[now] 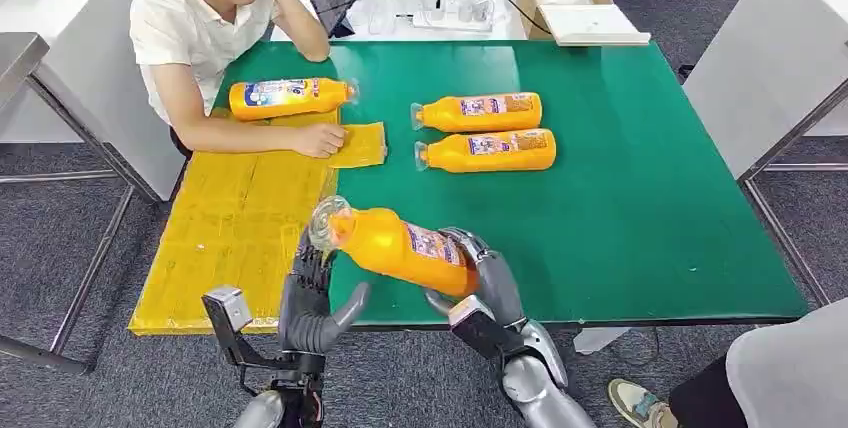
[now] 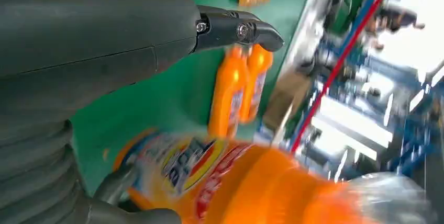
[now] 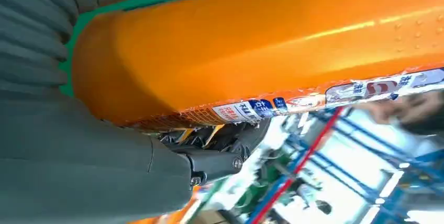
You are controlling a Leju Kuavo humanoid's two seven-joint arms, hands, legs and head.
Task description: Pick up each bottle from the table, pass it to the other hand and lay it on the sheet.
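Orange bottle of cleaning liquid point(image 1: 400, 246) held up over the near edge of the green table point(image 1: 640, 198), seen from the head camera. Its long axis runs crosswise between the two hands and tilts: the clear cap end points up and to the robot's left, the base down and to its right. The right hand point(image 1: 480, 283) wraps the base end, fingers closed round the body. The left hand point(image 1: 315, 298) sits just below the cap end, fingers spread and raised toward the neck, thumb out; I cannot tell whether it touches yet. The neck lies up and slightly right of that hand, so it looks to be the receiving hand. The yellow sheet point(image 1: 235, 223) lies on the robot's left, beside the left hand. One bottle on the sheet point(image 1: 290, 97) lies at its far end, by a seated person's forearm. Two more bottles point(image 1: 482, 131) lie side by side on the green, well apart from both hands.

From the left wrist, the held bottle's label and blurred cap end cross close in front of the left hand's grey thumb and one dark finger point(image 2: 238, 29), which stands clear of it.

From the right wrist, the orange body presses against the right hand's ribbed cover, dark fingers point(image 3: 220, 137) curled under it.
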